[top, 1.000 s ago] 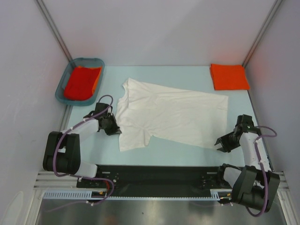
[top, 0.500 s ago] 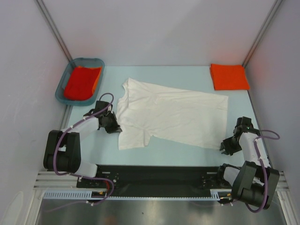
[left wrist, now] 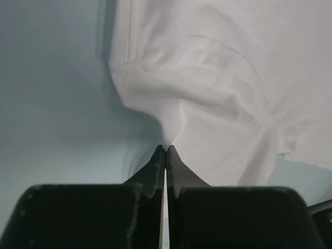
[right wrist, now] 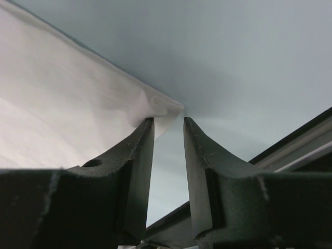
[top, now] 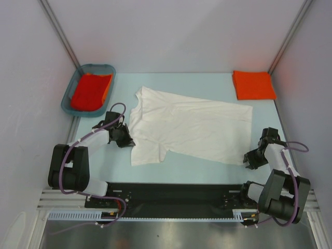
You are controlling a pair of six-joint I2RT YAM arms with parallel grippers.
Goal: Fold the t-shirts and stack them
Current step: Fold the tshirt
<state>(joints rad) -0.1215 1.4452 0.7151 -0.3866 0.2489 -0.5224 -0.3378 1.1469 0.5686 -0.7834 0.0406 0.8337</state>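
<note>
My left wrist camera shows what the overhead one cannot. My left pincer (left wrist: 165, 148) is clenched tight on a small pulled-up peak of the white t-shirt (left wrist: 207, 78). The tips meet with no gap, and the cloth fans away from them in soft folds ahead and to the right.

My right wrist camera shows my right pincer (right wrist: 168, 122) released, its two fingers a narrow gap apart. The shirt's curled corner lies just ahead of the tips, by the left finger; whether it touches that finger I cannot tell.

Only the overhead camera gives the whole shirt. It lies flat on the pale table (top: 207, 78) between my two pincers, plain white side up and lightly creased. Its long axis runs slantwise, with the neck end just beyond my left pincer and the hem end beside my right pincer. One sleeve lies just to the near side of my left pincer.

Well beyond my right pincer, in the far corner, sits a folded orange-red t-shirt (top: 253, 84). Beyond my left pincer and out to its left stands a teal basket (top: 97, 66) holding a bundled orange-red t-shirt (top: 91, 91).
</note>
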